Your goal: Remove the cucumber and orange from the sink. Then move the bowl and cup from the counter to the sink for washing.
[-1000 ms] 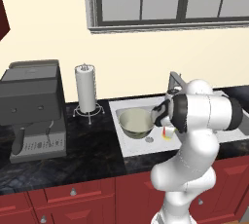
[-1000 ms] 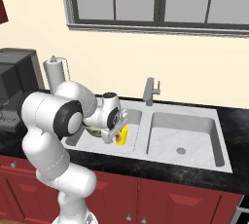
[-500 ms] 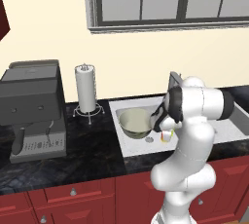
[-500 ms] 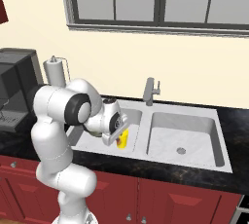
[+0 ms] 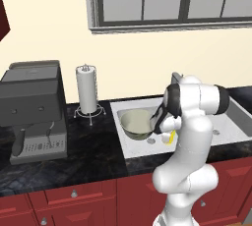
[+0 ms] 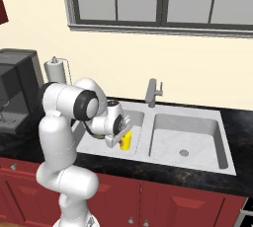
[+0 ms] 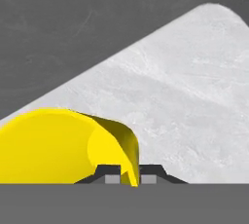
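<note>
**Cup at the end effector, low in the sink's left basin**

The end effector (image 7: 126, 172) sits low inside the left basin of the sink (image 6: 197, 159), its two dark fingertips (image 7: 111, 173) close on either side of the yellow cup's thin rim. The cup (image 7: 58, 145) spreads out from the fingertips with its open mouth turned toward the camera (whether the pads press the rim or have just let it go cannot be told). Beyond the fingertips lies the pale marbled basin floor, with a dark wall past it.

In the right base view the cup (image 6: 126, 141) shows just beside the end effector (image 6: 121, 139), near the basin's front edge. In the left base view the bowl (image 5: 136, 124) rests in the same basin just past the end effector, toward the paper towel roll (image 5: 87, 89) on the black counter (image 5: 93, 144).
</note>
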